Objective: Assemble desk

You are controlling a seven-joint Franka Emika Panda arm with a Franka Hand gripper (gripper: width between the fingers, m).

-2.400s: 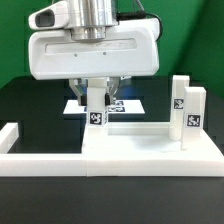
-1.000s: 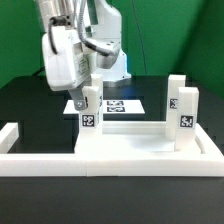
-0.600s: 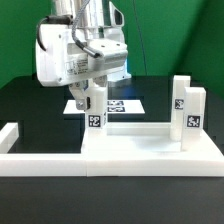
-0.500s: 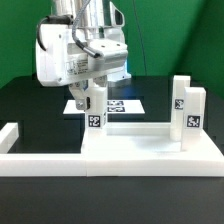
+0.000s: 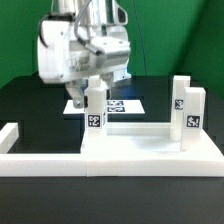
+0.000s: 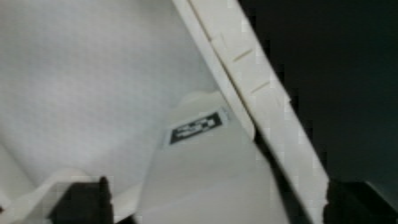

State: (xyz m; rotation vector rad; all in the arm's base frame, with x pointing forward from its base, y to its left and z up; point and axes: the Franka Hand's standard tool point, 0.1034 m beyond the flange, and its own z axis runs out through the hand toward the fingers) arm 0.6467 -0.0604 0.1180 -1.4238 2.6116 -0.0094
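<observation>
The white desk top lies flat on the black table. Two short square legs with tags stand upright at its end on the exterior view's right. A third tagged leg stands upright at the corner on the exterior view's left. My gripper comes down from above and is around the top of this leg. In the wrist view the leg with its tag fills the space between my dark fingers, and my gripper is opening around it.
The marker board lies on the table behind the desk top. A long white border bar runs along the front and turns up at the exterior view's left. A green wall stands behind.
My wrist has turned about the upright leg, from facing front to sideways, then a little back. The leg stays upright at the same corner.
</observation>
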